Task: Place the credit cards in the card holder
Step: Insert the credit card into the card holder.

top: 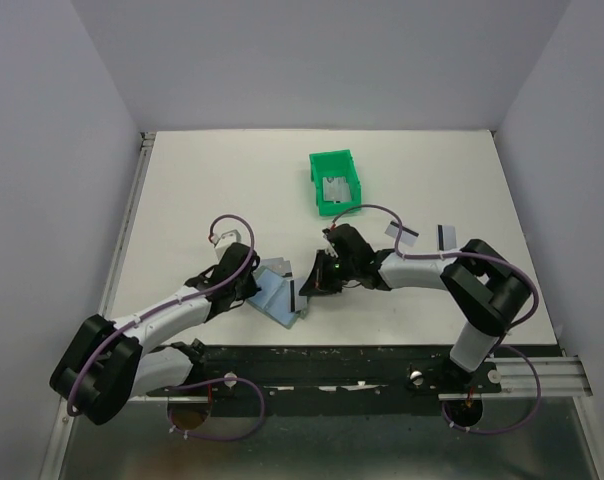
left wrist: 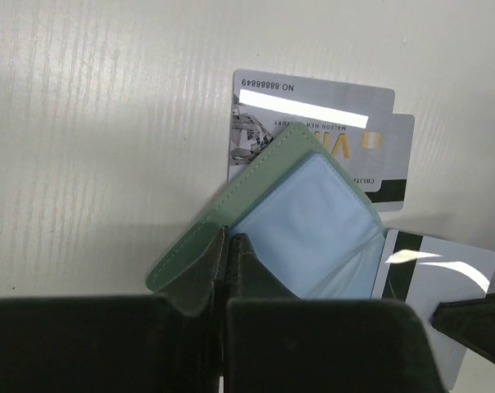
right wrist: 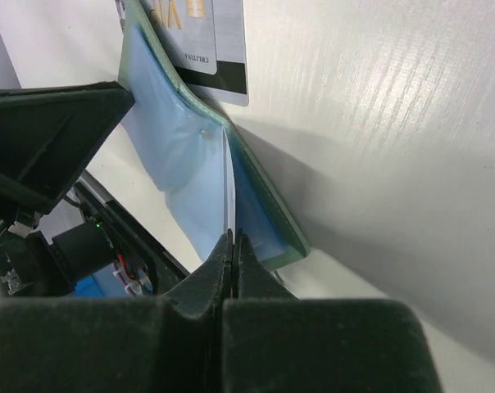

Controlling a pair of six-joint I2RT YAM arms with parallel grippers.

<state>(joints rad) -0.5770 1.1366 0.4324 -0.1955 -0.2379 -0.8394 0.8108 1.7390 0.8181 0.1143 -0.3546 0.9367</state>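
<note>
The card holder [top: 274, 297] lies open near the front edge, grey-green outside with pale blue pockets [left wrist: 313, 217]. My left gripper [left wrist: 229, 239] is shut on the edge of its green flap. My right gripper [right wrist: 233, 239] is shut on a credit card [right wrist: 228, 184], seen edge-on, whose far end sits at the mouth of a blue pocket [right wrist: 178, 143]. In the left wrist view that card [left wrist: 444, 282] shows silvery with a black stripe. Two more credit cards [left wrist: 313, 102] lie overlapped on the table, partly under the holder.
A bright green bin [top: 335, 182] stands behind the grippers at mid-table with a grey card-like piece inside. Both arms [top: 182, 310] [top: 422, 270] converge in front of it. The table's front rail runs just in front of the holder. White walls close three sides.
</note>
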